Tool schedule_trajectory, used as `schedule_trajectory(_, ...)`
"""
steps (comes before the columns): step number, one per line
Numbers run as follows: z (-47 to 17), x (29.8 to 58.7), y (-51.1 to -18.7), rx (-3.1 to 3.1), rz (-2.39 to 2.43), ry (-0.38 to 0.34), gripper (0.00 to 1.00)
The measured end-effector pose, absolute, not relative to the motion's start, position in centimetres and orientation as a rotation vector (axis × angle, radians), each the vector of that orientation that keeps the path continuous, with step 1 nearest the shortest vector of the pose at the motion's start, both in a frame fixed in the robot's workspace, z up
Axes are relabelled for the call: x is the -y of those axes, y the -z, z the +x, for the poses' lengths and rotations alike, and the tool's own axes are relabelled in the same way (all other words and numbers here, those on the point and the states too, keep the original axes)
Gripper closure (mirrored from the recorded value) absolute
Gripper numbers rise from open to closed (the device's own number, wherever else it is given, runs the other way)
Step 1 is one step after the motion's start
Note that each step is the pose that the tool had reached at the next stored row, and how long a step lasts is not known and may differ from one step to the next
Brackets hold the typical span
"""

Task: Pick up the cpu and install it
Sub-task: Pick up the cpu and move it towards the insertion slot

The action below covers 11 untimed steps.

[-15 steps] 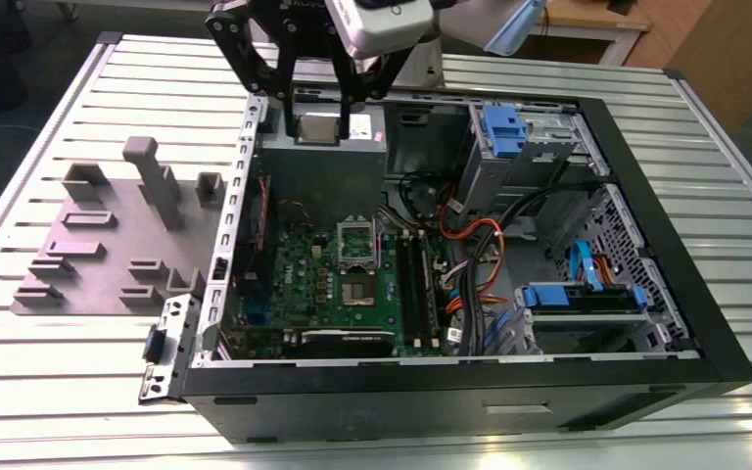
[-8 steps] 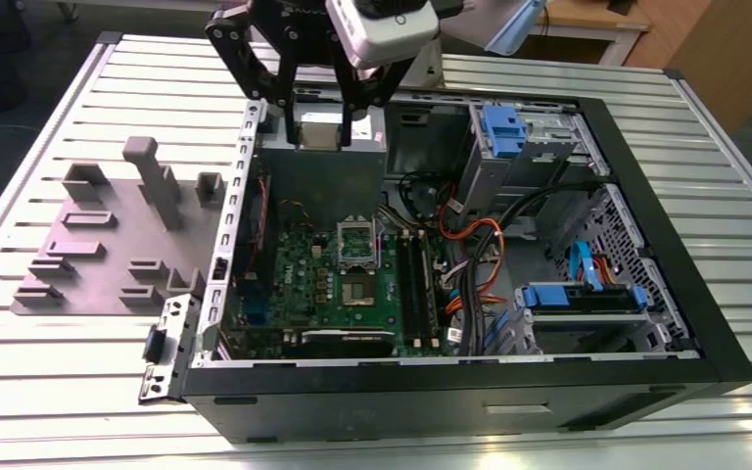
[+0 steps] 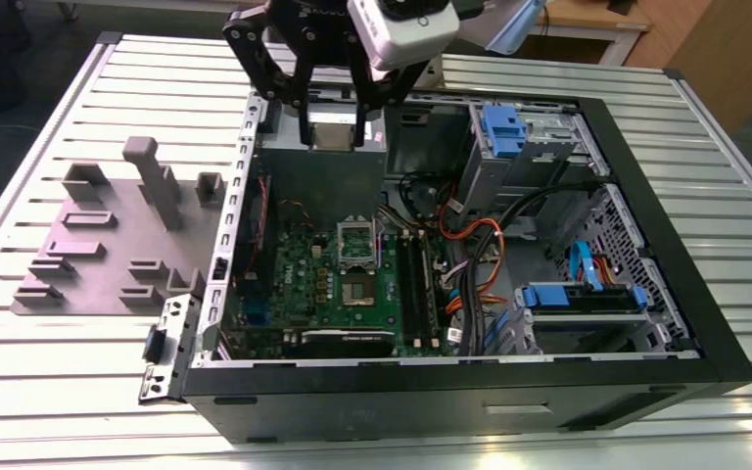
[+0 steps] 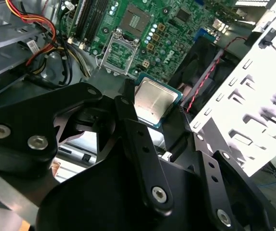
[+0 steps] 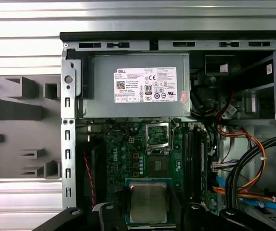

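The cpu [image 5: 148, 202] held above the open case [image 3: 481, 397].
In the exterior view the gripper [image 3: 334, 129] hangs over the case, with a grey fixture [image 3: 102, 245] beside it. Both wrist views show black fingers [image 4: 133, 125] clamped on the silvery-topped, dark-rimmed cpu, with the green board [image 5: 128, 154] and its socket [image 5: 158, 137] below.

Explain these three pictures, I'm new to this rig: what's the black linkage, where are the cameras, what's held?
The black linkage is the arm's gripper. The exterior view comes from a camera off the arm; both wrist views ride on the arm, looking past its fingers. On the slatted table lies an open computer case with a green motherboard; a grey fixture sits beside it. The gripper is shut on the cpu, a silvery square, above the case. The board's socket looks empty.
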State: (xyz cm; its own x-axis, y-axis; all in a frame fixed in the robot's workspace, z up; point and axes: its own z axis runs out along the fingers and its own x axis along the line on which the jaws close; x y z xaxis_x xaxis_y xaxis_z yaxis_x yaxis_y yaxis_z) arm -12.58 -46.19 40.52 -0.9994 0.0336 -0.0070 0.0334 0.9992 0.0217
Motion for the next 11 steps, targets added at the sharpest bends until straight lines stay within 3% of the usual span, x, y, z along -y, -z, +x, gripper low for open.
schedule_trajectory(11,-11.90,46.19,-40.52,-3.134,0.052,-0.034,0.53)
